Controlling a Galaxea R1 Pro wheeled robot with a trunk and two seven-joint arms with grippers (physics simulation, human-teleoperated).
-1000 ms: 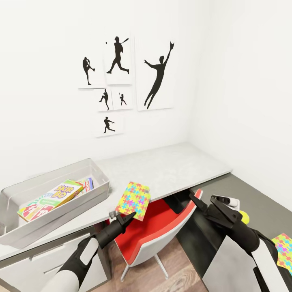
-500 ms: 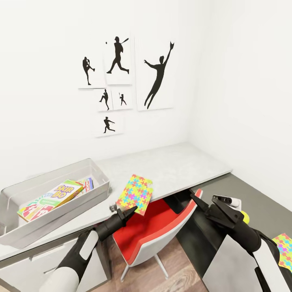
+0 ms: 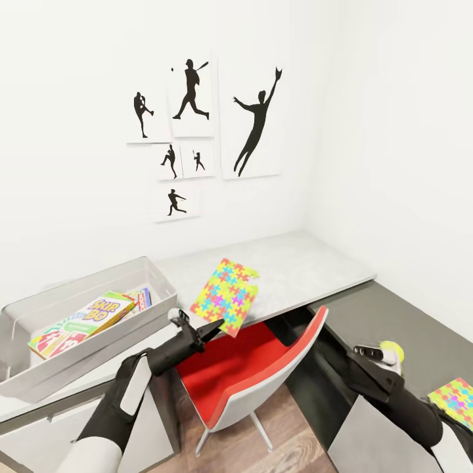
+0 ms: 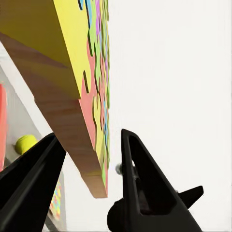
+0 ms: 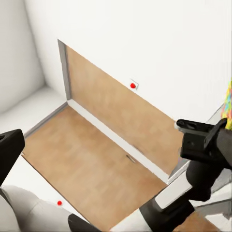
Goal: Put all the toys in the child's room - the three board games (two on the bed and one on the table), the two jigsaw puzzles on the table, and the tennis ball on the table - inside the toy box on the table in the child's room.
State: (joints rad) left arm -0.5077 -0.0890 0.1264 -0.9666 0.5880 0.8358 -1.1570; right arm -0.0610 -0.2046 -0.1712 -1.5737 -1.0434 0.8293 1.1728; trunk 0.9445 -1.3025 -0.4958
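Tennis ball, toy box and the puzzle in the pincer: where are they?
tennis ball [image 3: 392,350], head view, its top.
toy box [image 3: 85,284], head view, far rim.
jigsaw puzzle [image 3: 226,295], head view, face centre.

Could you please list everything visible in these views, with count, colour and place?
toy box: one, see-through grey, on the light grey desk top at left.
board games: Skip-Bo box plus at least one smaller box behind it, multicoloured, inside the toy box.
jigsaw puzzles: two, multicoloured; one held tilted above the desk edge, one flat on the dark lower section.
tennis ball: one, yellow-green, on the dark lower section.
table: one, light grey top, dark grey lower part.
chair: one, red seat, white shell, under the desk.
silhouette pictures: six, black on white, on the wall.
left gripper: black, gripping the puzzle's lower edge.
right gripper: black, near the ball.
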